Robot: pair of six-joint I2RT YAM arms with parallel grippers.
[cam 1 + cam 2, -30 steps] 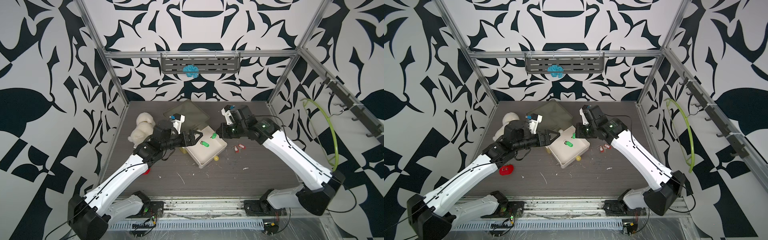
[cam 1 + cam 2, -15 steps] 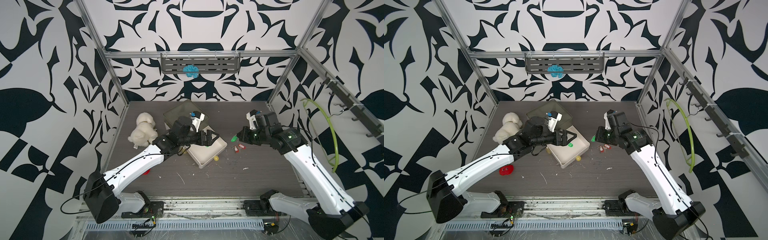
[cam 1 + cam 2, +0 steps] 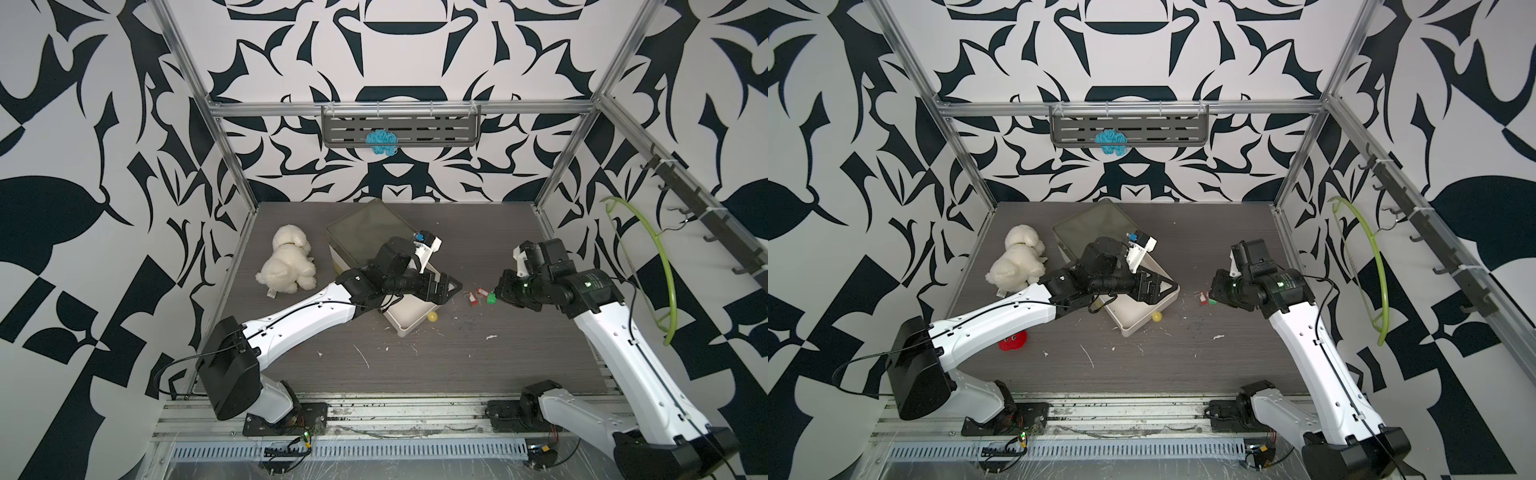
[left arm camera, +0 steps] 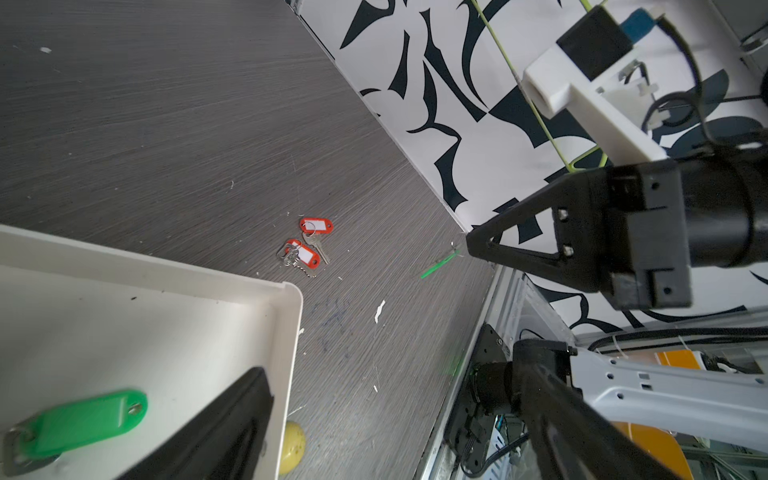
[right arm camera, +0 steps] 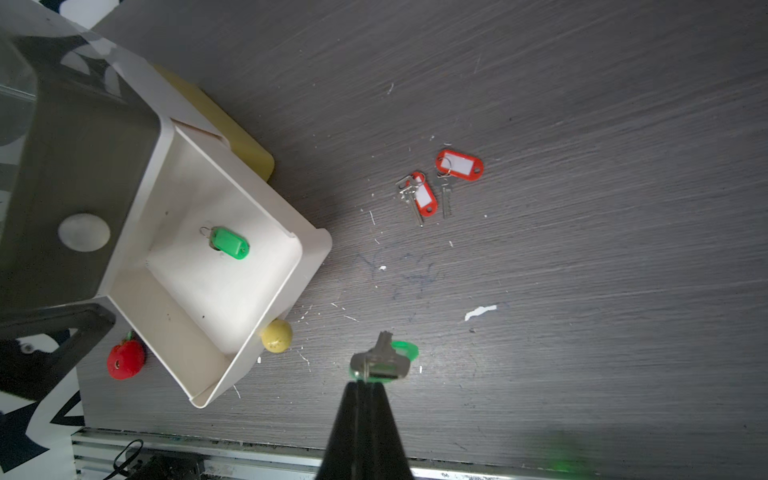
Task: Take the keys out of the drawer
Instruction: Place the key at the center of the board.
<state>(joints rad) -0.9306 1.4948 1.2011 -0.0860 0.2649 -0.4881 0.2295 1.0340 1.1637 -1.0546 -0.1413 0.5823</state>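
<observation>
Keys with red tags are lying on the table near the drawer; a green-tagged key is lying inside it. Right gripper is pinching another key, probably green-tagged; left gripper is hovering, spread wide, by the drawer.

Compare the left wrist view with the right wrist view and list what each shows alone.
Left wrist only: the green hanger and the right arm's camera mount. Right wrist only: the plush strawberry, the cabinet, and a clear view of another green-tagged key pinched in the right jaws. Both: two red-tagged keys on the table, one green-tagged key in the drawer, the yellow ball.
</observation>
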